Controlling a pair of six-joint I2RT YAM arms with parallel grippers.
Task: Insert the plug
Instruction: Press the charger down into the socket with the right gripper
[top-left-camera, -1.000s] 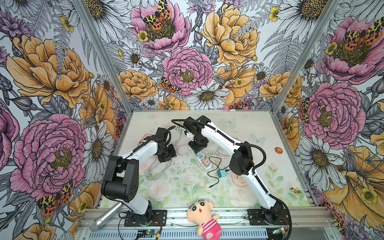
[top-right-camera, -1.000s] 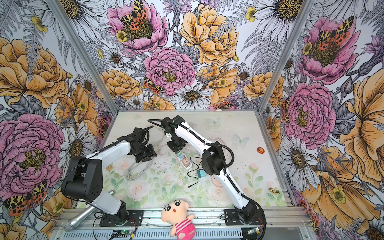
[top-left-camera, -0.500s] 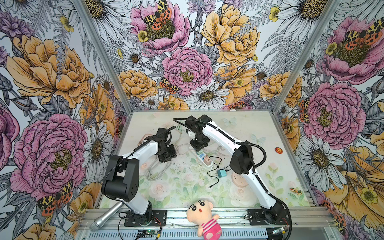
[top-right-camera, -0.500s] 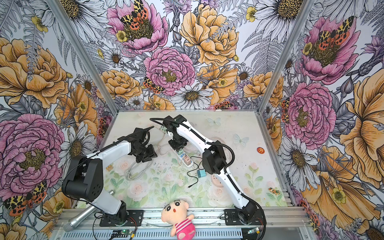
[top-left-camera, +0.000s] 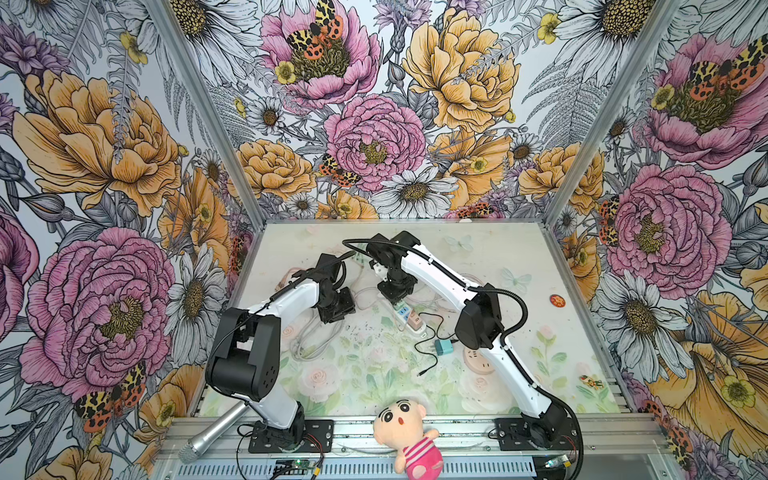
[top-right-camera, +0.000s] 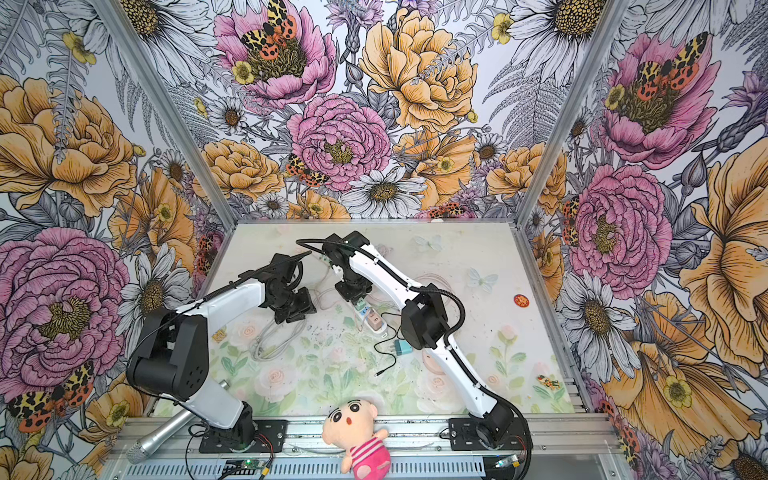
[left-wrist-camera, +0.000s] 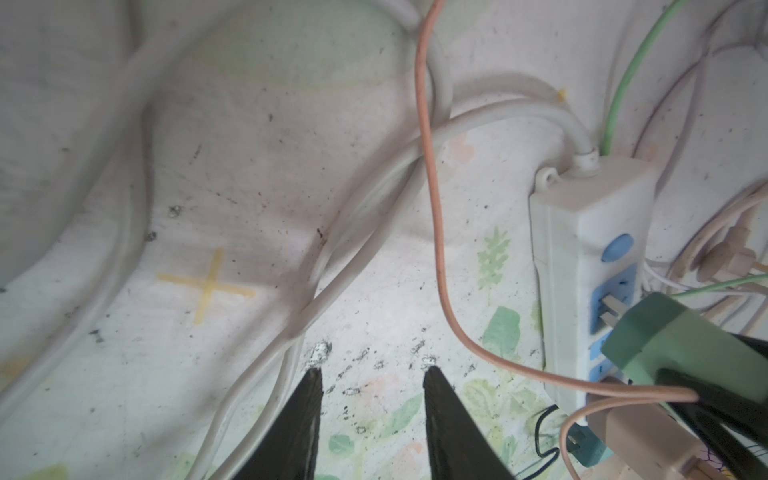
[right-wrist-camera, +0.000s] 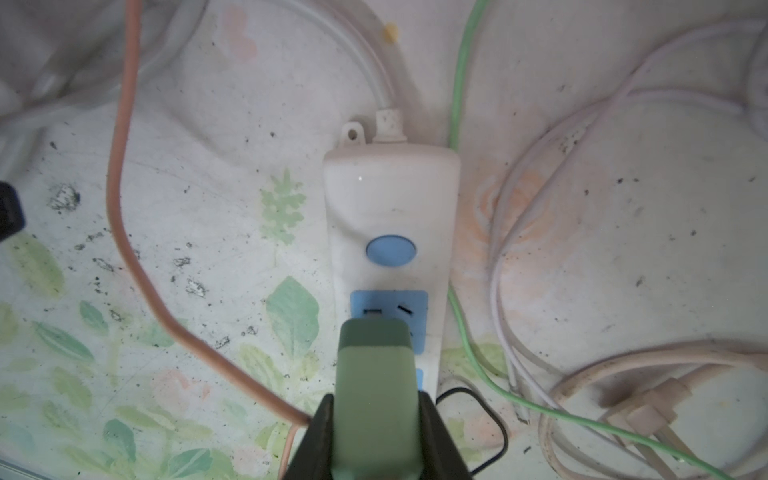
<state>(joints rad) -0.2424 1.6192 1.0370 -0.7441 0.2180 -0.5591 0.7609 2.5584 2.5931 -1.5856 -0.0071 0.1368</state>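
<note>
Plug: green (right-wrist-camera: 376, 374), clamped in the right tool (right-wrist-camera: 374, 419), low over the power strip (right-wrist-camera: 390, 199).
Axis: long axis roughly along the strip's length, tilted down towards it.
Prongs (left-wrist-camera: 609, 311): aimed at the blue socket (right-wrist-camera: 388, 305) beside the round button; exposed, not seated.
Left tool (left-wrist-camera: 372, 374): jaws apart, empty, over the worktop (left-wrist-camera: 208, 187).

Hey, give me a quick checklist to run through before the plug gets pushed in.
1. Grip: right gripper clamps the green plug: ok.
2. Aim: prongs lined up with the blue socket slots: cannot tell.
3. Seating: plug fully in: not ok, bare prongs show.
4. Support: left gripper steadying the power strip: not ok, open and off it.
5. Path: pink cable clear of the socket: ok.
</note>
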